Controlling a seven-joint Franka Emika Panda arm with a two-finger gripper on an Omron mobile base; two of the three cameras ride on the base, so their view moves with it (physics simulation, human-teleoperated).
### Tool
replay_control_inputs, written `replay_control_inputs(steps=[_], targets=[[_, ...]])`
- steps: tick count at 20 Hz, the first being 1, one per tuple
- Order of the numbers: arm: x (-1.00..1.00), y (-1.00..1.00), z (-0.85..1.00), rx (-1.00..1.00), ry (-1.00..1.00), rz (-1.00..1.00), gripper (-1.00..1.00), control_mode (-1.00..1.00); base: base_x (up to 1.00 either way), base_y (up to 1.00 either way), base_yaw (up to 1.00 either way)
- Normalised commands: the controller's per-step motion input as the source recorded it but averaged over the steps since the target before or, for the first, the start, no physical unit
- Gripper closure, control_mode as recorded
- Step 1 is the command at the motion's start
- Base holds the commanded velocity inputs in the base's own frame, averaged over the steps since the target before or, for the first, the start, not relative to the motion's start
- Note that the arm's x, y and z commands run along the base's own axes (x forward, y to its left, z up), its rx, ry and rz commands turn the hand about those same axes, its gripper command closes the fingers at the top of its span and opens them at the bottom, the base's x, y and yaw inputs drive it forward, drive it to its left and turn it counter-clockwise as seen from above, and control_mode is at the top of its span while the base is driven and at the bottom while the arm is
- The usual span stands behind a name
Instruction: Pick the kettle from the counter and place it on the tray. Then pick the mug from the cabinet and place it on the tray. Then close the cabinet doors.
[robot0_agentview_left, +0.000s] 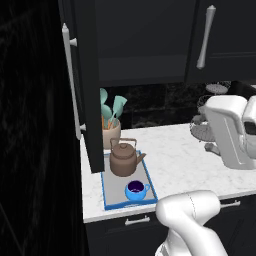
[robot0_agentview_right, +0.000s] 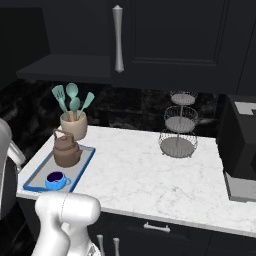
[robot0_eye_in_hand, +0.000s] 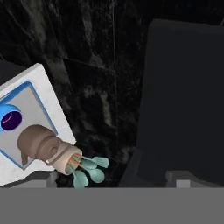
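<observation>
mug: my blue mug (robot0_agentview_left: 136, 190) sits at the near end of the tray (robot0_agentview_left: 108, 201), upright, handle to the right; done, I judge
kettle: the brown kettle (robot0_agentview_left: 123, 158) stands just behind it on the same tray, toward the far end; also done
counter: the tray lies at the left end of the marble counter (robot0_agentview_left: 185, 160); a beige utensil pot (robot0_agentview_left: 111, 131) stands just beyond it
my gripper: fingers spread wide, nothing between them; the fingertips (robot0_eye_in_hand: 180, 178) point at a dark door panel
step in hand: closing the cabinet doors, by my reading
left door: the left door (robot0_agentview_left: 86, 85) stands swung out, edge-on over the tray; I should push its flat face near the bar handle (robot0_agentview_left: 69, 80), sweeping steadily and staying above the kettle's handle
right door: the right door (robot0_agentview_left: 227, 35) looks shut; check it after
</observation>
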Motion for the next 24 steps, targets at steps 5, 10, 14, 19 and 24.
replay_control_inputs(steps=[5,10,14,19,24], targets=[[-0.03,0.68,-0.51,0.01,-0.11,0.32,-1.0,-1.0,0.0,0.0,0.0],[-0.16,0.6,-0.49,0.04,-0.17,0.31,-1.0,-1.0,0.0,0.0,0.0],[-0.38,0.61,-0.39,0.03,-0.26,0.2,-1.0,-1.0,0.0,0.0,0.0],[-0.5,0.55,-0.32,0.04,-0.25,0.07,-1.0,-1.0,0.0,0.0,0.0],[-0.28,0.48,-0.22,0.07,-0.16,0.01,-1.0,-1.0,0.0,0.0,0.0]])
